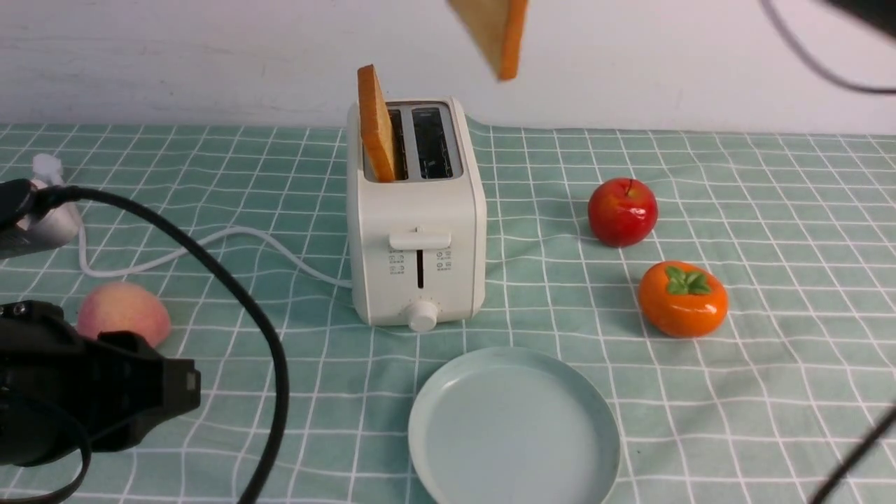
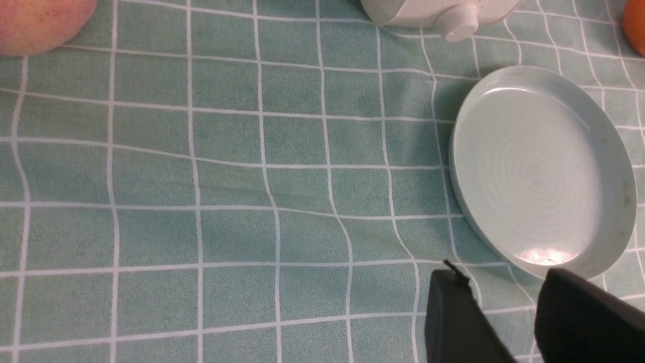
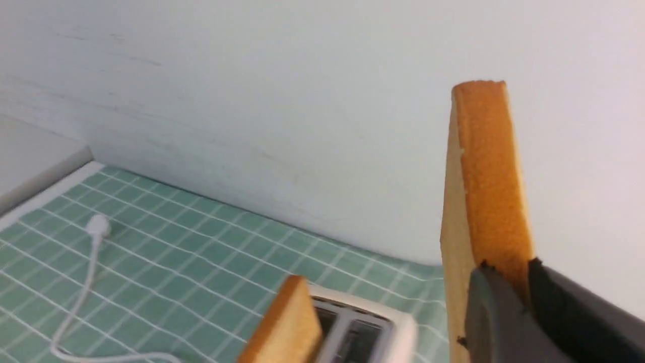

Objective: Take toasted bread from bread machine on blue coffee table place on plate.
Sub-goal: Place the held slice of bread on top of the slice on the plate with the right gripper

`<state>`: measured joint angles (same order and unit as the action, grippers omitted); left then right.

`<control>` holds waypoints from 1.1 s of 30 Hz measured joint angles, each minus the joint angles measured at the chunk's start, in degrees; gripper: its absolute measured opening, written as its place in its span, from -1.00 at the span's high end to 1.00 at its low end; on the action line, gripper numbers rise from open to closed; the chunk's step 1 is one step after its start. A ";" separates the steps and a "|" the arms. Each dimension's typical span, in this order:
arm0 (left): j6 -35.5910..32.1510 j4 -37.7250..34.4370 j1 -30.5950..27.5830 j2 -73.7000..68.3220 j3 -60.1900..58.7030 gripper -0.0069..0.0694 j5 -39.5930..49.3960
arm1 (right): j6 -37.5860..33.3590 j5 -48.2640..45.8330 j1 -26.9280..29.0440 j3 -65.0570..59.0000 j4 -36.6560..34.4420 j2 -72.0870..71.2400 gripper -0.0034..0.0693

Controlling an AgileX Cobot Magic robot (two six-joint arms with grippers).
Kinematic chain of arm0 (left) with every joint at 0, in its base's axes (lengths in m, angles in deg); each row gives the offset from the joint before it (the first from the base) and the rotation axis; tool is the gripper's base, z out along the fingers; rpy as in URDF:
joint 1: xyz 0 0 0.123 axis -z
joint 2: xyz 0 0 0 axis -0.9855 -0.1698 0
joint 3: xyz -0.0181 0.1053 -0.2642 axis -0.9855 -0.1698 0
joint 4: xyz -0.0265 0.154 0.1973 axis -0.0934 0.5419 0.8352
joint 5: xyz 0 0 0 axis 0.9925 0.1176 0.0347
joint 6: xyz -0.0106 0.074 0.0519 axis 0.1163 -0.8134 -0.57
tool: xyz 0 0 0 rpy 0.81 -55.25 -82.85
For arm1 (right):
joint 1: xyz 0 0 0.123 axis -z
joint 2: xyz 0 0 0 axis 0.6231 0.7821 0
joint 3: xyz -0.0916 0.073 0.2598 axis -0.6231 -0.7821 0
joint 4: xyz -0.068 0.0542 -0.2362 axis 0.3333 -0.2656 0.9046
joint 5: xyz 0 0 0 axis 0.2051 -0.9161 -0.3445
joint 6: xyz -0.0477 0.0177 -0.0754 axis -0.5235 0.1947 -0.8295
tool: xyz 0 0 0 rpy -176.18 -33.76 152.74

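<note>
1. The right gripper (image 3: 509, 275) holds the raised slice (image 3: 486, 171) high in the air above the toaster (image 1: 416, 210). Its two dark fingers (image 3: 496, 317) are pinched on the orange-brown crust at one end of the bread.
2. In the front view, only a corner of the raised slice hangs down from the top edge. It is above the toaster and slightly to its right, well clear of the slots. The right arm (image 1: 864, 14) shows only as a dark shape in the upper right corner.
3. The second slice (image 1: 376, 126) stands tilted in the toaster's left slot, most of it above the rim. The slot beside it shows dark.
4. The left arm (image 1: 91, 392) sits low at the near left of the table (image 1: 770, 210), roughly level and pointing toward the centre. A peach (image 1: 122, 311) lies just behind it.
5. The left gripper (image 2: 501, 287) is held over the checked cloth well to the left of the plate (image 2: 539, 171). Its fingers are spread, with cloth showing through the gap between them.
6. The plate lies flat on the table just in front of the toaster's knob, near the robot.
7. An apple (image 1: 622, 211) and a persimmon (image 1: 682, 299) rest to the right of the toaster, and a white cord (image 1: 210, 245) trails off to the left.
</note>
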<state>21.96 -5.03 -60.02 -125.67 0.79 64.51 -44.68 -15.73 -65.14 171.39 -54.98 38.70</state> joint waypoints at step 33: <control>-1.30 -13.85 0.00 -0.16 0.00 0.10 -13.95 | -25.58 -13.37 9.80 -50.37 -61.53 -2.19 0.27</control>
<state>20.66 -18.88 -60.02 -125.83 0.79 50.56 -70.26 -29.10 -55.34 121.02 -116.51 36.50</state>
